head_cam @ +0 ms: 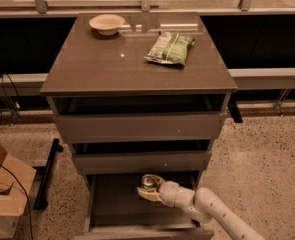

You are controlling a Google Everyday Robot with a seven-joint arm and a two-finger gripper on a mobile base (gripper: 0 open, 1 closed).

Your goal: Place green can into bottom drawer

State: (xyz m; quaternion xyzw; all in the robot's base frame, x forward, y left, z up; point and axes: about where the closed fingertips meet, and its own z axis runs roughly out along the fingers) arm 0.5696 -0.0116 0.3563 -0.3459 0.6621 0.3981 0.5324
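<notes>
The bottom drawer is pulled open below the two upper drawers. My gripper reaches in from the lower right and sits inside the drawer, near its back. It is shut on the green can, of which only the silver top and a dark sliver of the side show. The can is upright, low in the drawer; I cannot tell whether it touches the drawer floor.
On the cabinet top lie a flat green snack bag and a pale bowl. The middle drawer and top drawer stick out slightly. A cardboard box and a black bar are on the floor at left.
</notes>
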